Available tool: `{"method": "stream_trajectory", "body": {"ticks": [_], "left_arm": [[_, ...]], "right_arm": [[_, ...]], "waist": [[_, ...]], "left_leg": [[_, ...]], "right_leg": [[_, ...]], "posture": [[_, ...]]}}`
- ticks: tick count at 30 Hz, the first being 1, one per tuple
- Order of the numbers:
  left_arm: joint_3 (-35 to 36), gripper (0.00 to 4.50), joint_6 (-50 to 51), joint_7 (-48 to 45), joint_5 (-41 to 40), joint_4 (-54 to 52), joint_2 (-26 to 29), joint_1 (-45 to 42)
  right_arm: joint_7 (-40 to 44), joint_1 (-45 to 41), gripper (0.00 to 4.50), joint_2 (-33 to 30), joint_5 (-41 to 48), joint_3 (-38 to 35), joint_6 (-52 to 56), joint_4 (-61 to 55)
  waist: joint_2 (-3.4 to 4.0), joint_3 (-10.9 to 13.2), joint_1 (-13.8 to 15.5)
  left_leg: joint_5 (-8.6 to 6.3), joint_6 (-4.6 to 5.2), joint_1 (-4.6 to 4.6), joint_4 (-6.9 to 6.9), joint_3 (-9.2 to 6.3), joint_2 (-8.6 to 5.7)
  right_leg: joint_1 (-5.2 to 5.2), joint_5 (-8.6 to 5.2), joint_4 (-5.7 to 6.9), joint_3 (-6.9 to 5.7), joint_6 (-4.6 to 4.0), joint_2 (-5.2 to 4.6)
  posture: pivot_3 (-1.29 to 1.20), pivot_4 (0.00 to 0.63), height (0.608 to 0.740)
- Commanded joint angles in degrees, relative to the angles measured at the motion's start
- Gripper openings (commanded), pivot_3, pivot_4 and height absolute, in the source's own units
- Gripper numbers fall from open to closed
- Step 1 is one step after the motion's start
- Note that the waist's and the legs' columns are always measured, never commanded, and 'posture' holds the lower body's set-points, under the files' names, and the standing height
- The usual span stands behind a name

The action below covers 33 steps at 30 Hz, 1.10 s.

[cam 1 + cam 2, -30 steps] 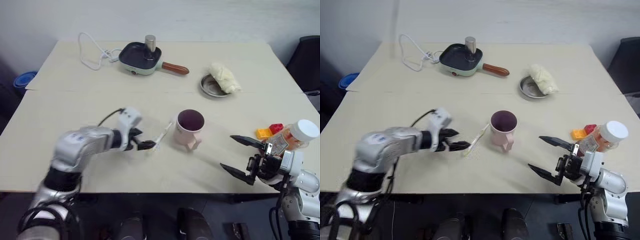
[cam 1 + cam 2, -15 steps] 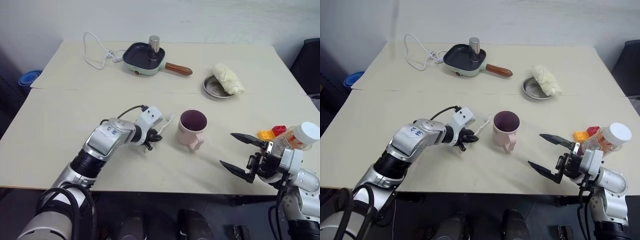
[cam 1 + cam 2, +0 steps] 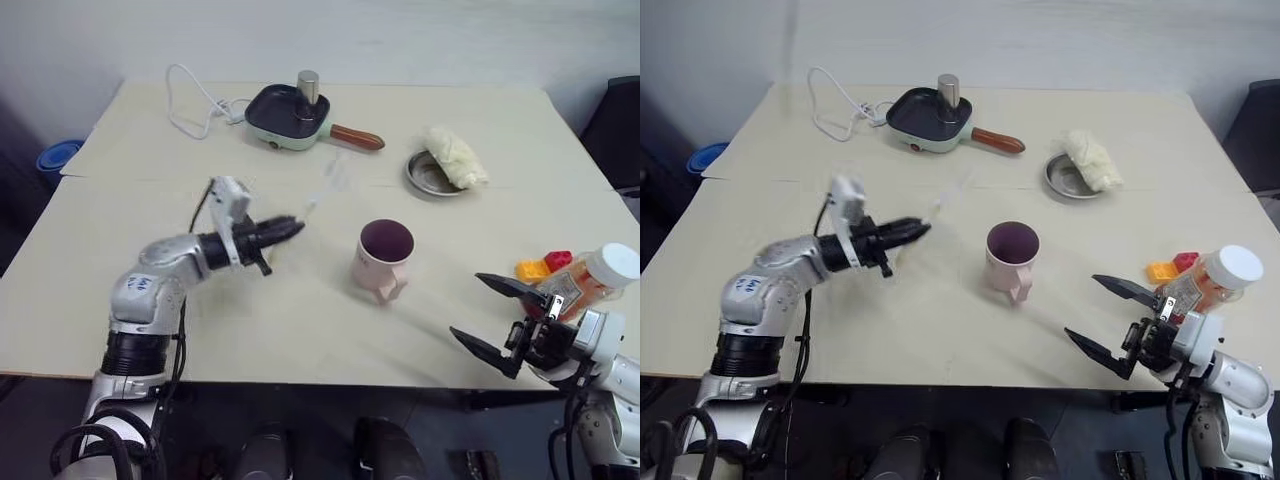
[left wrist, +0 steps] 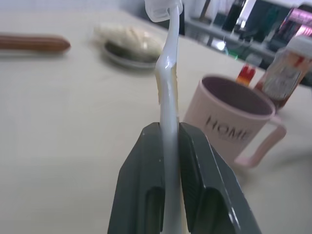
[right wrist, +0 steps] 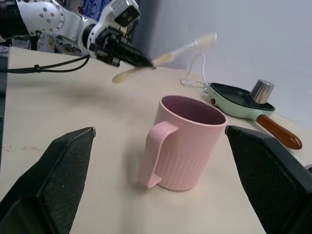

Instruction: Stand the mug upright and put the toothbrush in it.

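My left fingers (image 4: 168,146) were closed on the toothbrush (image 4: 167,92), gripping its handle between both pads. The brush projected straight out past the fingertips, bristle head at the far end, and it was lifted clear of the surface (image 3: 300,320). In the head views my left gripper (image 3: 290,226) was raised above the surface, with the toothbrush (image 3: 322,190) extending beyond it as a pale blurred streak.

The mug (image 3: 381,258) stood upright on the surface, mouth up, beyond and to the right of my left fingertips, well apart from them. Its "HOME" lettering faced my left wrist, and its loop handle pointed toward the near edge of the surface.

My right fingers (image 5: 58,180) were spread wide and held nothing. My right gripper (image 3: 497,320) hovered at the near right edge of the surface, and the mug (image 5: 183,144) stood between and beyond its two fingers, not touching either.

An orange-filled jar with a white cap (image 3: 592,275) stood just beside my right gripper, on its outer side.
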Motion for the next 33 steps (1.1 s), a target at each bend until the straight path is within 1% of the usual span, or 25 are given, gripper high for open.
{"method": "stream_trajectory", "body": {"ticks": [1, 3, 5, 8, 9, 13, 17, 19, 24, 26, 28, 30, 33], "left_arm": [[2.7, 0.14, 0.2, -3.8, -12.3, -0.8, -7.5, -7.3], [0.6, 0.14, -3.2, -5.6, -11.0, 1.5, -11.8, -10.8], [-2.6, 0.14, -9.6, -7.6, -5.8, 7.7, -15.6, -13.6], [-6.1, 0.14, -18.3, -11.1, -0.7, 19.9, -21.5, -17.1], [-7.2, 0.14, -23.0, -12.1, 1.6, 24.2, -23.2, -17.9], [-9.7, 0.14, -33.9, -17.0, 6.7, 34.7, -26.7, -18.8], [-8.6, 0.14, -41.8, -18.1, 8.6, 41.8, -28.7, -19.9], [-7.9, 0.88, -42.3, -18.5, 8.1, 42.6, -29.1, -20.1], [-7.0, 2.31, -42.7, -19.0, 8.1, 39.7, -27.9, -18.7], [-7.0, 2.88, -42.1, -18.6, 8.3, 37.0, -26.6, -17.4], [-7.4, 3.53, -41.3, -17.9, 8.6, 34.2, -25.3, -16.1], [-8.5, 4.07, -41.4, -17.0, 10.8, 30.8, -22.3, -14.0], [-8.9, 4.07, -40.5, -14.3, 15.3, 23.2, -14.6, -8.8]], "right_arm": [[-2.9, 2.5, 4.50, 1.1, 0.4, -2.4, -1.3, -4.3], [-4.4, 3.1, 4.50, 1.6, -0.1, -2.8, -2.0, -5.0], [-6.5, 3.0, 4.50, 2.5, -0.5, -3.3, -2.7, -5.6], [-9.5, 3.7, 4.50, 3.5, -0.6, -3.3, -2.3, -7.5], [-10.2, 4.1, 4.50, 3.7, -0.9, -3.2, -2.4, -8.1], [-12.6, 5.2, 4.50, 3.9, -1.6, -3.2, -2.8, -9.9], [-14.6, 6.2, 4.50, 4.3, -2.4, -3.1, -3.2, -11.5], [-15.2, 6.6, 4.50, 4.3, -2.6, -3.2, -3.4, -11.9], [-15.1, 6.1, 4.50, 4.0, -3.1, -2.8, -4.1, -10.2], [-14.5, 5.1, 4.50, 3.9, -3.2, -2.3, -4.4, -8.4], [-13.7, 4.0, 4.50, 3.6, -3.1, -1.9, -4.5, -6.3], [-12.1, 2.7, 4.50, 2.6, -2.4, -1.7, -3.3, -3.9], [-6.0, 0.0, 4.50, -1.6, 0.7, -1.8, 0.5, 0.6]], "waist": [[-0.05, 0.0, 0.4], [-0.11, 0.1, 0.8], [-0.10, 0.0, 0.8], [0.00, 0.0, 0.5], [0.00, 0.0, 0.3], [-0.03, 0.0, -0.4], [-0.05, 0.0, -0.3], [-0.05, 0.0, -0.3], [-0.05, 0.0, -0.3], [-0.05, 0.0, -0.3], [-0.05, 0.0, -0.3], [-0.03, 0.0, -0.4], [-0.02, 0.0, -0.7]], "left_leg": [[-0.01, 0.01, -0.02, 0.01, -0.02, -0.03], [0.00, 0.03, -0.08, 0.08, -0.05, -0.16], [-0.01, 0.04, -0.03, 0.07, 0.00, -0.26], [-0.01, 0.04, 0.10, 0.00, 0.12, -0.29], [-0.01, 0.04, 0.08, -0.01, 0.17, -0.29], [0.00, 0.03, -0.02, -0.06, 0.16, -0.26], [-0.01, 0.04, -0.03, -0.08, 0.09, -0.23], [-0.02, 0.07, -0.03, -0.07, 0.05, -0.23], [-0.04, 0.11, -0.04, -0.06, 0.03, -0.22], [-0.04, 0.11, -0.04, -0.06, 0.03, -0.22], [-0.04, 0.11, -0.03, -0.07, 0.02, -0.22], [-0.04, 0.11, -0.03, -0.07, 0.01, -0.19], [-0.04, 0.11, -0.02, -0.08, 0.04, -0.16]], "right_leg": [[0.01, 0.00, -0.01, -0.01, 0.01, -0.01], [0.03, 0.04, -0.04, -0.05, 0.08, 0.01], [0.09, 0.08, -0.12, -0.02, 0.14, 0.04], [0.19, 0.08, -0.30, -0.05, 0.14, 0.08], [0.17, 0.08, -0.33, -0.05, 0.14, 0.10], [0.04, 0.07, -0.35, -0.05, 0.13, 0.11], [-0.01, 0.07, -0.40, -0.04, 0.13, 0.10], [0.00, 0.07, -0.43, -0.04, 0.12, 0.09], [0.00, 0.07, -0.42, -0.04, 0.12, 0.07], [0.00, 0.07, -0.42, -0.04, 0.13, 0.07], [0.01, 0.07, -0.36, -0.05, 0.13, 0.08], [0.01, 0.07, -0.32, -0.05, 0.13, 0.10], [0.01, 0.07, -0.26, -0.03, 0.12, 0.11]], "posture": [[0.00, 0.150, 0.740], [0.00, 0.150, 0.740], [0.00, 0.150, 0.740], [0.00, 0.150, 0.740], [0.00, 0.150, 0.740], [0.00, 0.150, 0.740], [0.00, 0.150, 0.740], [0.00, 0.150, 0.740], [0.00, 0.150, 0.740], [0.00, 0.150, 0.740], [0.00, 0.150, 0.740], [0.00, 0.150, 0.740], [0.00, 0.150, 0.740]]}}
